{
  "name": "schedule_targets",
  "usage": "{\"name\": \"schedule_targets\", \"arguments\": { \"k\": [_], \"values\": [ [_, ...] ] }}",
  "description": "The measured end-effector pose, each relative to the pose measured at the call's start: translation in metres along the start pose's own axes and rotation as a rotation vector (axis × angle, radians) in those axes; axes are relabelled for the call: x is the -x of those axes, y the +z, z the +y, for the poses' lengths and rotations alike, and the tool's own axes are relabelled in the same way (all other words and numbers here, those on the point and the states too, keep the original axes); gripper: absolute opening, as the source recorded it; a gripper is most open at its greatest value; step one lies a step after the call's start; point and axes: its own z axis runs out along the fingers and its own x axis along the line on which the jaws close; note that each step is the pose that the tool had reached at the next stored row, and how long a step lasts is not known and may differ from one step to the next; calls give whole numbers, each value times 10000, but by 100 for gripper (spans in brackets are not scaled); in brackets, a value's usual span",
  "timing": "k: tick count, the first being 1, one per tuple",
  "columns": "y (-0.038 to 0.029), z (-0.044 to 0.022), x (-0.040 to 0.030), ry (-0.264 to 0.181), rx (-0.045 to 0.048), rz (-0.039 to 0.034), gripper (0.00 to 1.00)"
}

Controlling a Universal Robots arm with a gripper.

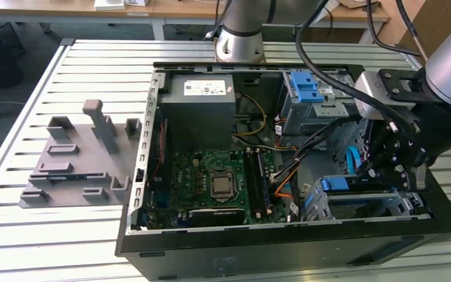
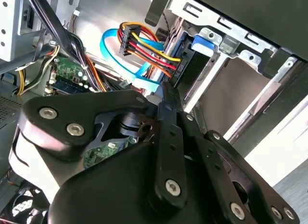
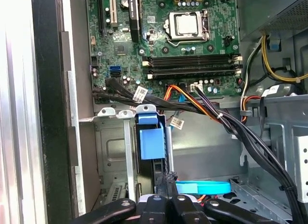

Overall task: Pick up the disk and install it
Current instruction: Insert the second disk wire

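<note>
The disk (image 3: 150, 137) stands on edge in the metal bay (image 3: 110, 151) at the case's corner, its blue carrier end facing the motherboard. The exterior view shows the disk (image 1: 343, 184) low in the bay at that view's right. My gripper (image 3: 167, 179) is right at the disk's near end, fingers drawn together into one narrow tip against its dark edge. In the second wrist view the gripper (image 2: 168, 89) points at the disk's (image 2: 192, 65) edge just beside the power and data cable plugs (image 2: 139, 41). The gripper (image 1: 386, 176) hangs inside the case.
The open computer case (image 1: 288, 247) lies on a slatted table. A grey power-supply box (image 1: 202, 97) and a blue-latched drive cage (image 1: 312, 88) sit at its far side, the motherboard (image 1: 218, 182) in the middle. Cable bundles (image 3: 231, 123) run past the bay. A grey fixture (image 1: 77, 158) stands at the exterior view's left.
</note>
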Motion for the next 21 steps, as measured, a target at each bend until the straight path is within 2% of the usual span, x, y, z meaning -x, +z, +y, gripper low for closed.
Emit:
{"name": "schedule_targets", "arguments": {
  "k": [8, 15, 21],
  "values": [
    [16, -5, -1, 2, 1, -2, 11],
    [-42, -5, 3, 3, 31, 1, 11],
    [-45, -7, 4, 4, 38, 2, 11]
  ]
}}
